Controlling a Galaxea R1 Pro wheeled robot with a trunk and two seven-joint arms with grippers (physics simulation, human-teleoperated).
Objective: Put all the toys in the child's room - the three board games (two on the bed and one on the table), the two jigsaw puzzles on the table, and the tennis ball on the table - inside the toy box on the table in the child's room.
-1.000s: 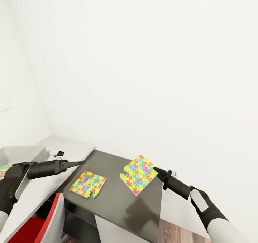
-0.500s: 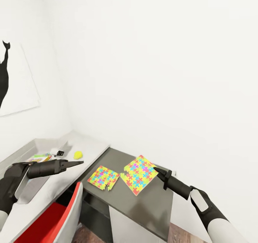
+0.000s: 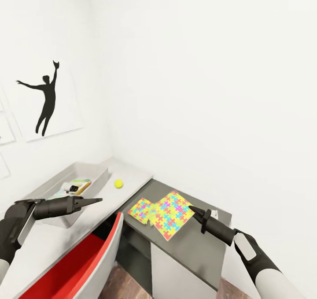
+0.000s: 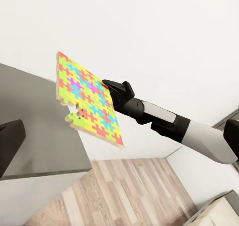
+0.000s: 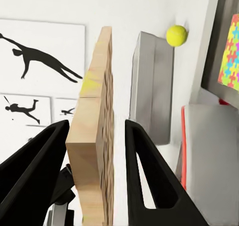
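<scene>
Over grey desk (image 3: 193,246), right gripper (image 3: 190,209) clamps jigsaw (image 3: 174,214).

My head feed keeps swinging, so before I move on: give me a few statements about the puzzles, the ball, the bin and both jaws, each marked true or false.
1. The right gripper holds a jigsaw puzzle clear of the dark grey desk section. True; the left wrist view shows it in the air.
2. The tennis ball is inside the toy box. False; it lies on the white tabletop beside the box.
3. The second jigsaw puzzle lies flat on the dark grey section. True.
4. The left gripper carries a game box. False; it holds nothing, jaws together.
5. The toy box is empty. False; at least one colourful flat item lies in it.
</scene>
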